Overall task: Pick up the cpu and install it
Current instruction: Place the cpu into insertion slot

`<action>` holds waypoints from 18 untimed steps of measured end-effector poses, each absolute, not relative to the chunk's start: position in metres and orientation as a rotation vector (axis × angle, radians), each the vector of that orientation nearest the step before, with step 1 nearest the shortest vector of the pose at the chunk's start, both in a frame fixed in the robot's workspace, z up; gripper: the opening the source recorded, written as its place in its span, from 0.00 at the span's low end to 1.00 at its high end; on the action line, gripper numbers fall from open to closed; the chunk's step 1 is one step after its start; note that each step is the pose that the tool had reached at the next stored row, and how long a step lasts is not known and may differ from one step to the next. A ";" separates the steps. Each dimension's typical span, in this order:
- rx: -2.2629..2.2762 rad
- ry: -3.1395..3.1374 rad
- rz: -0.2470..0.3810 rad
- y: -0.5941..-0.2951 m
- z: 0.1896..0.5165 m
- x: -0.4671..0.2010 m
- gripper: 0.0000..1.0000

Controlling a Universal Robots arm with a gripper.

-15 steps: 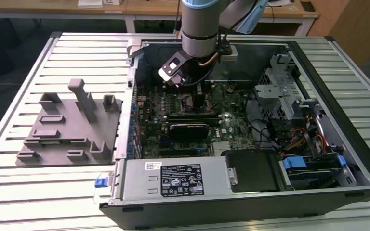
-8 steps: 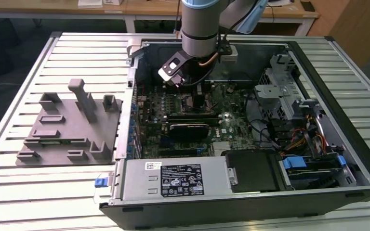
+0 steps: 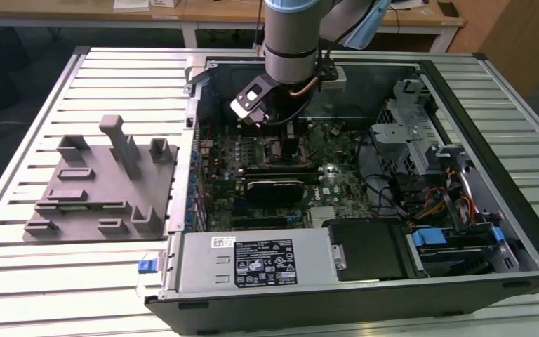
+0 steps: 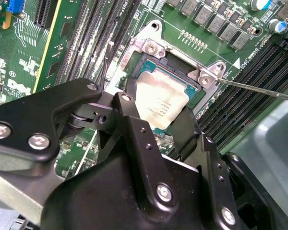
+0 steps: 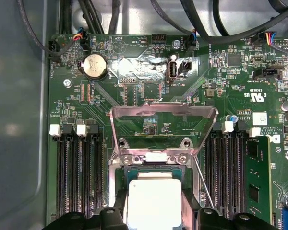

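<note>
The arm (image 3: 293,35) reached down into the open computer case (image 3: 494,140) on the slatted worktop (image 3: 110,77); a grey tray (image 3: 101,182) lay beside the case on the exterior view's left. In both wrist views the hand (image 4: 156,117) was closed on the cpu (image 4: 161,98) – its black fingers (image 4: 127,112) pressed against two opposite edges; the cpu (image 5: 153,194) sat in the socket (image 4: 149,52) on the green board (image 5: 134,62), with the socket's metal flap (image 5: 163,120) standing open.

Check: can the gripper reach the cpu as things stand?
Probably yes: the socket's load plate is flipped up, the cpu lies uncovered, and the gripper sits right over it.
</note>
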State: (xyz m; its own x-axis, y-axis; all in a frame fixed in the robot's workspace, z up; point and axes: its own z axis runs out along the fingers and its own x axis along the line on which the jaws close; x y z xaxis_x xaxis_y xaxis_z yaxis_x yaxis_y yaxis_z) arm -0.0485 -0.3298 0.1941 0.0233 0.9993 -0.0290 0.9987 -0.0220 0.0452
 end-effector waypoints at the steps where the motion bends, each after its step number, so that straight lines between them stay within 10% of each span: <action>1: 2.209 2.159 0.016 -0.330 0.194 -0.048 0.53; 18: 2.209 2.160 0.020 -0.330 0.193 -0.048 0.55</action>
State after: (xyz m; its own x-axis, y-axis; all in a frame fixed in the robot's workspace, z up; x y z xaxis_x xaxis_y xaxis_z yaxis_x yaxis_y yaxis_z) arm -0.0482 -0.3295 0.1925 0.0233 0.9994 -0.0273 0.9987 -0.0220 0.0464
